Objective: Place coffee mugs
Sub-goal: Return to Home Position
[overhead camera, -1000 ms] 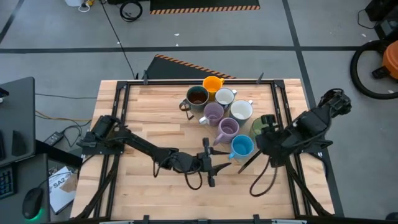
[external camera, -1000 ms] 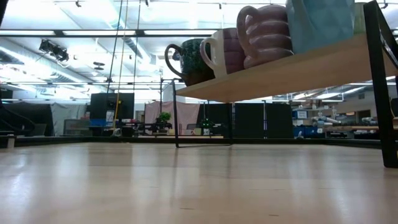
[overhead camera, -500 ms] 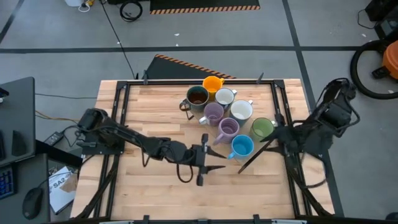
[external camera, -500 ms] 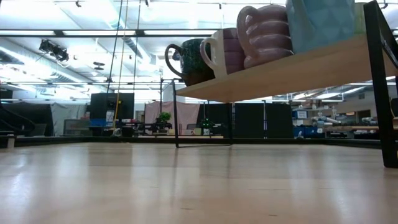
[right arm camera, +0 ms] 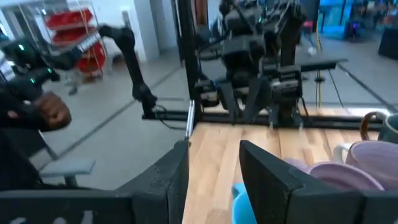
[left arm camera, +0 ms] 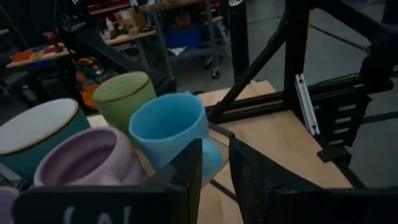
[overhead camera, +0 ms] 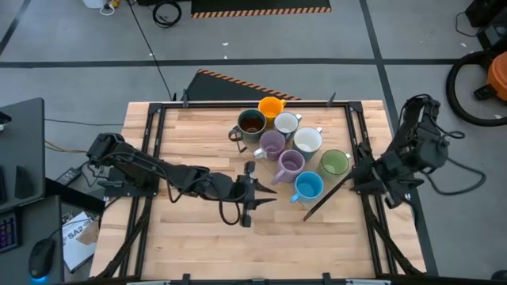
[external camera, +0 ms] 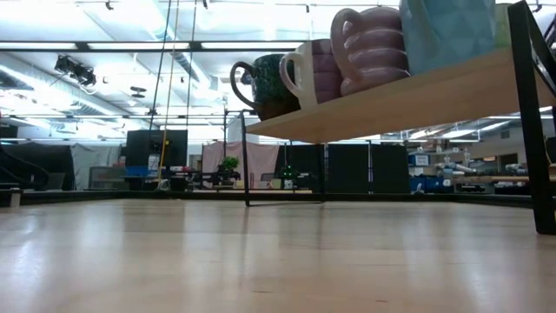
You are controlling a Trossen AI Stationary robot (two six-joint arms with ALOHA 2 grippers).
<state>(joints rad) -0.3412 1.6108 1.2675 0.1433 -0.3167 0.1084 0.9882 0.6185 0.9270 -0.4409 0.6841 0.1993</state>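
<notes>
Left gripper (overhead camera: 255,195) is hovering near the blue mug (overhead camera: 307,187), jaws sitting narrowly open, gripping nothing. Right gripper (overhead camera: 363,174) is waiting at the right edge, jaws parted, empty. Eight coffee mugs (overhead camera: 290,162) are crowding the shelf (external camera: 391,96). A rightward swing risks clipping blue. Open desk (overhead camera: 198,245) is lying near and left.

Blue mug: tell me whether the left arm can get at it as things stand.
Probably yes. The left gripper faces the blue mug with open fingers and nothing between; a purple mug stands close beside it.
</notes>
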